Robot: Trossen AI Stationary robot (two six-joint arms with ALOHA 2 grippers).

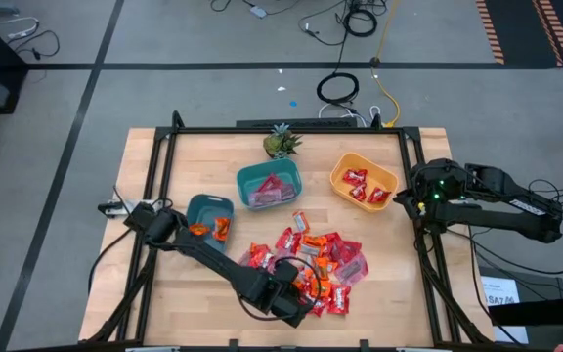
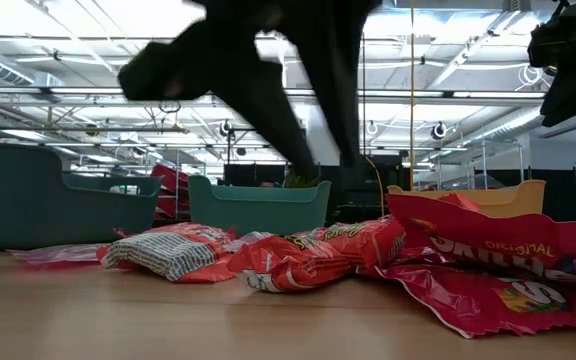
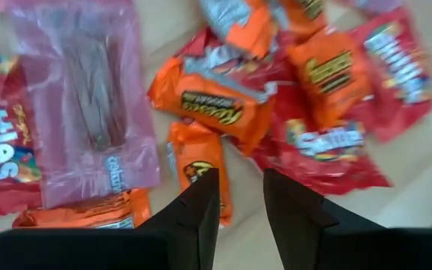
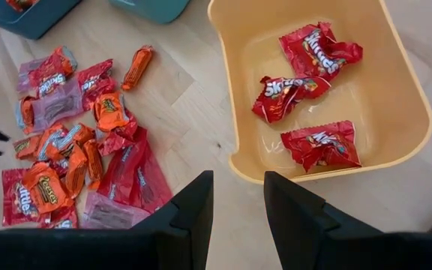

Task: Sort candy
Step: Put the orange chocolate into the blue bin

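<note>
The candy (image 1: 311, 262) lies in a loose pile of red, orange and pink wrappers on the wooden table, toward its near edge. My left gripper (image 1: 306, 293) hovers open over the pile's near part, pointing steeply down. A small orange candy (image 3: 197, 169) lies just beyond one finger, and nothing is between the fingers (image 3: 240, 174). My right gripper (image 4: 238, 176) waits open at the table's right side, by the right end of the yellow bowl (image 4: 396, 142). That bowl holds three red candies (image 4: 317, 144).
A teal bowl (image 1: 208, 217) at the left holds orange candies. A second teal bowl (image 1: 269, 186) at the middle far side holds pink ones. A small green pineapple-like plant (image 1: 281, 143) stands at the far edge. Bare wood lies near the front left corner (image 1: 179, 303).
</note>
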